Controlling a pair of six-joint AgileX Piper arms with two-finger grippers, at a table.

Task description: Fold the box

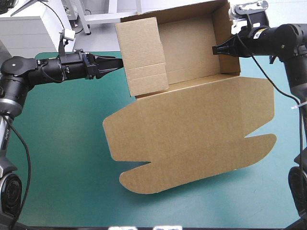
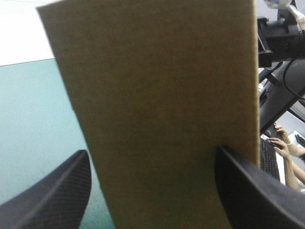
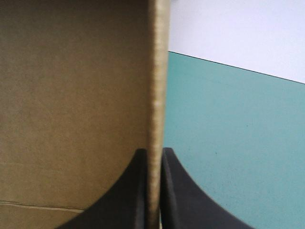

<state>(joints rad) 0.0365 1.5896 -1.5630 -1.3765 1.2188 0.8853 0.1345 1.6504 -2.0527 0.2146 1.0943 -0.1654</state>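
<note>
high view: box (image 1: 187,72) held up in the air above the far half of the teal-green cover (image 1: 62,143), walls up as an open tray, lid (image 1: 192,129) flat toward the near edge. left gripper (image 1: 117,63) level at the outer face of the left wall (image 1: 141,55). right gripper (image 1: 217,49) across the right wall (image 1: 226,38). reads as one arm per side wall, likely bracing the tray square for the tucking.

left wrist view: black fingers (image 2: 57,191) spread wide, nothing pinched. brown board face-on, filling the space between and ahead of them. one finger apparently touching the board's lower corner, the other apart from it, over the cover. probably set to push on or straddle that wall rather than grip it. can't tell how firm the contact is.

right wrist view: fingers nearly closed, clamped on the wall's edge, the board running straight ahead from the tips. wall's face on one side, bare cover on the other. pinch most likely there to hold that wall upright and keep the box up.

judged mid-fold: walls raised, lid not yet touched — no telling from here whether the left wall's flap is tucked.
</note>
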